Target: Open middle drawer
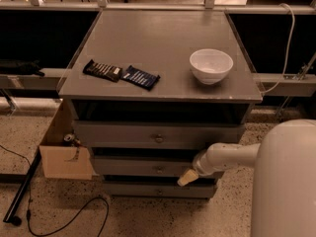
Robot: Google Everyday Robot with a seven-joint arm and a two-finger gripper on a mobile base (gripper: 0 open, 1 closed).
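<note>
The robot's gripper (186,177), a cream-coloured tip on a white arm (224,157), sits low against the front of a grey cabinet. Whether it is spread or closed cannot be told from this angle. Just to its left runs the middle drawer (138,167), whose small round knob (159,169) lies a little up and left of the tip, not held. Whether the tip touches the drawer front cannot be told. Directly below the gripper is the bottom drawer (148,189), and above it the top drawer (123,134), its front standing forward of the two beneath. Higher still, on the cabinet top (158,38), a white bowl (211,65) stands above and slightly right of the gripper, with two dark snack bars (102,70) (141,77) end to end up and to the left. Far to the left at floor level is a cardboard box (64,159) beside the cabinet, and a black cable (64,223) loops over the speckled floor. The robot's white body (286,181) fills the space to the right.
</note>
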